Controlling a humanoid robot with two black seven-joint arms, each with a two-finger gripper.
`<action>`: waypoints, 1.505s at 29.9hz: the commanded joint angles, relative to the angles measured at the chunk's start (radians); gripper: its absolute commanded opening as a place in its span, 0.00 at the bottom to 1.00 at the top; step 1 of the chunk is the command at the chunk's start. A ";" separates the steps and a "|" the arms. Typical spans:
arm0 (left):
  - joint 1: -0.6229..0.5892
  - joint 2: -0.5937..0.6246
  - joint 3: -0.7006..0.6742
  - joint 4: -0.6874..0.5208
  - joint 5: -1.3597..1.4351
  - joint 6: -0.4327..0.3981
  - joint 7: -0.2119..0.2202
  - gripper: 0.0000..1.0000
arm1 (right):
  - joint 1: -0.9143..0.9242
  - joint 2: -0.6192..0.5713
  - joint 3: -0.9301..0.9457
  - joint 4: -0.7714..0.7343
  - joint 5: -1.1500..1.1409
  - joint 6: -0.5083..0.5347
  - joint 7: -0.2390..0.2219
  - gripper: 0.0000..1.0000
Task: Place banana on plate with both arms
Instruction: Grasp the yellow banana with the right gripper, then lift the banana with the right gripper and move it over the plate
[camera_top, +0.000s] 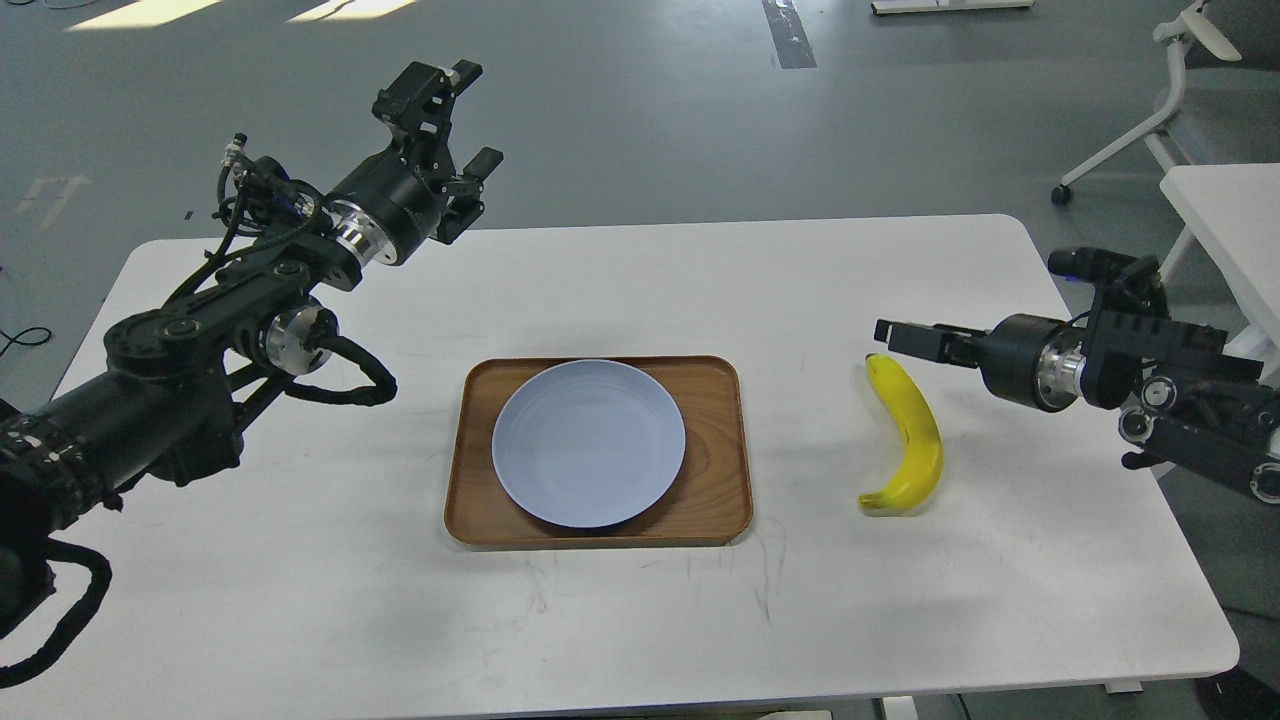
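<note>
In the head view, the banana lies on the white table in the right half of the frame, curved, its upper tip toward the right gripper and its lower end nearer the bottom; it rests clear of the wooden tray, which sits at the centre of the frame with the pale blue-grey plate lying inside it; the right gripper comes in from the right edge and reaches leftward, its end well above the banana's upper tip, not touching it; it is seen edge-on and dark, so the stand of its jaws cannot be told; the left gripper, in the upper left of the frame, is raised over the table's far edge with its jaws apart and holding nothing, well apart from the banana and the plate.
</note>
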 joint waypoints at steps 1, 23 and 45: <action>0.042 0.008 -0.094 0.000 -0.009 -0.014 0.097 0.98 | -0.006 0.004 -0.069 -0.003 -0.045 -0.002 -0.001 0.96; 0.071 0.036 -0.101 -0.001 -0.006 -0.023 0.111 0.98 | 0.015 0.067 -0.154 -0.007 -0.045 -0.001 -0.006 0.00; 0.076 0.070 -0.107 -0.001 -0.009 -0.023 0.117 0.98 | 0.399 0.590 -0.457 -0.223 -0.079 -0.077 0.214 0.00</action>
